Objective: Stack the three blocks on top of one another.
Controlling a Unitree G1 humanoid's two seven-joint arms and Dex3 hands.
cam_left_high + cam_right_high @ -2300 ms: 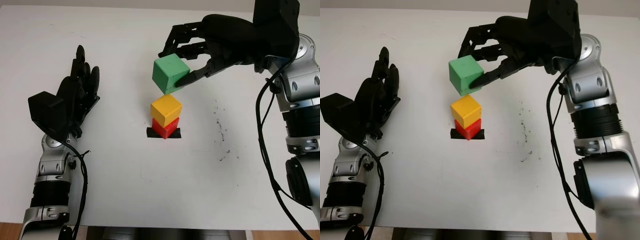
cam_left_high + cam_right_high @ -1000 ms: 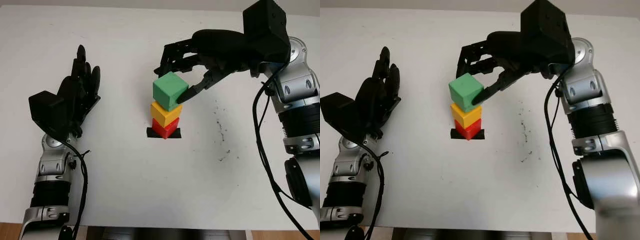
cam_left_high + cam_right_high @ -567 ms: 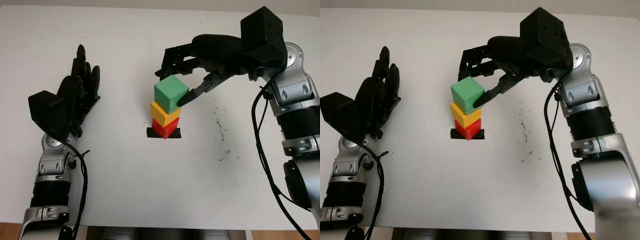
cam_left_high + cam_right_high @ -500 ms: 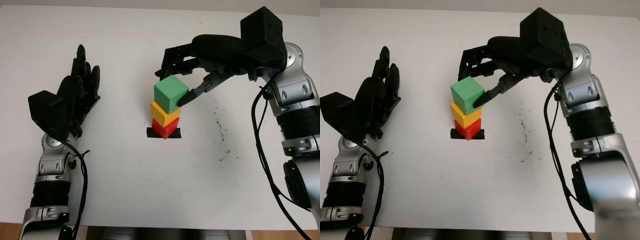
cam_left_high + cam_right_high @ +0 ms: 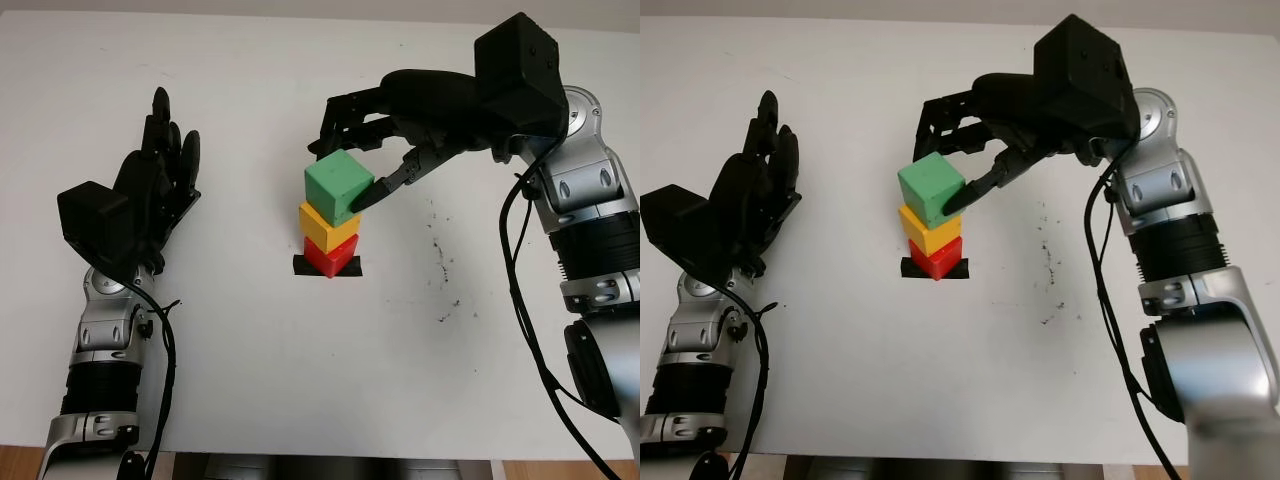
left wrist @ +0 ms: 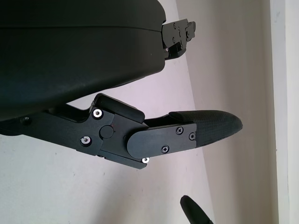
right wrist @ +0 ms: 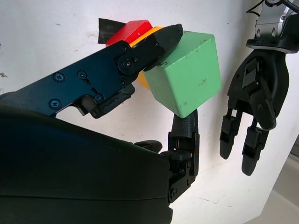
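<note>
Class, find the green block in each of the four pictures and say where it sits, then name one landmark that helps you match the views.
Left eye view: green block in the upper middle, atop the yellow block.
Right eye view: left of centre, same stack, by the right hand.
Left wrist view: not in it.
Right wrist view: centre, between the fingers.
Shared landmark: the black tape under the red block.

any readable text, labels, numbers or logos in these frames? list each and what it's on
None readable.
Green block, yellow block, red block: plain faces.
Black tape patch under the stack: no print.
White table: dark scuff specks, not characters.
Right robot hand at the green block, and open left robot hand at the table's left: black shells with screws, no marking.
</note>
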